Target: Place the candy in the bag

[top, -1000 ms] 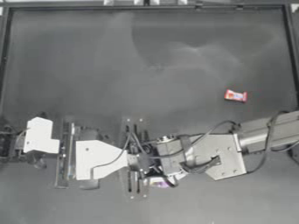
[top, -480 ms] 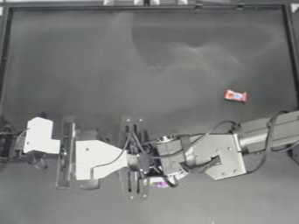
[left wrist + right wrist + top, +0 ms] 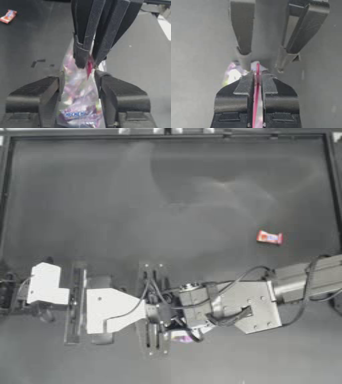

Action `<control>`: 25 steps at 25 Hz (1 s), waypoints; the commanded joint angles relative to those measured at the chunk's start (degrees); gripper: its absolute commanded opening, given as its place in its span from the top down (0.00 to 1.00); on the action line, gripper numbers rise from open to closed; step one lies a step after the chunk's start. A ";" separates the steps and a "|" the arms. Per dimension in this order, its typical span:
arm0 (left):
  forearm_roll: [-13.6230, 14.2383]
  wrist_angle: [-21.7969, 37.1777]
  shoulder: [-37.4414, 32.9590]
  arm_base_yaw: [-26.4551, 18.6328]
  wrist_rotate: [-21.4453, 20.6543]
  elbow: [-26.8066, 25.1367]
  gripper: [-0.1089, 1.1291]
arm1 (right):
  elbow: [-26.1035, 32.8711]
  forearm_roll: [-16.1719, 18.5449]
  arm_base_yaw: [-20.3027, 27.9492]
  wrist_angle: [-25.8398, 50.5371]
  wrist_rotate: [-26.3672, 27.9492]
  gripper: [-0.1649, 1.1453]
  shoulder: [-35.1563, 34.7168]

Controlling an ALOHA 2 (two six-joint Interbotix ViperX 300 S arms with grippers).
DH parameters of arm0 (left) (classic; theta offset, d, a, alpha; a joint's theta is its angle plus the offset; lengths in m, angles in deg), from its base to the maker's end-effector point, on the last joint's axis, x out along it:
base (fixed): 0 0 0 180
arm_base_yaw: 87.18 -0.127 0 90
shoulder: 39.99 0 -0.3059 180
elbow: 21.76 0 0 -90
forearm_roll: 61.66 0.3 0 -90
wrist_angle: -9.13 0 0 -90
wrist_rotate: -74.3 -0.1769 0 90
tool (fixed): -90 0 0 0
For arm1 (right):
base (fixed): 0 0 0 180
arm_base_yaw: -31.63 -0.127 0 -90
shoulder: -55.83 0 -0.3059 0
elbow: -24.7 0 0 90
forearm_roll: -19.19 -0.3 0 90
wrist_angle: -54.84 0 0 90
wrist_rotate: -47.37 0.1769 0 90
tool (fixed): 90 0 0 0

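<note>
The candy [image 3: 269,237], a small red-orange wrapped sweet, lies alone on the table at the right, far from both grippers; the left wrist view catches it [image 3: 8,16] too. The bag [image 3: 182,337], clear with coloured sweets inside, sits low in the middle between the two arms. My left gripper [image 3: 78,77] has its jaws open above the bag [image 3: 78,100]. From the opposite side my right gripper [image 3: 257,75] is shut on the bag's pink closure strip [image 3: 257,100]. Most of the bag is hidden under the arms in the top view.
The dark table [image 3: 167,203] has a raised rim along its far and side edges. Both arms and their cables crowd the near middle of the table.
</note>
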 commanded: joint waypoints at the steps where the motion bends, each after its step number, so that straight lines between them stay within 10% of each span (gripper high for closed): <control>1: 0.09 -0.44 -0.62 0.09 -0.09 1.23 0.31 | 0.44 0.26 0.09 -0.70 0.00 0.62 3.25; 25: 0.35 -0.09 -0.62 0.53 -0.18 1.32 0.63 | 0.00 0.26 0.09 -0.79 0.00 0.62 3.25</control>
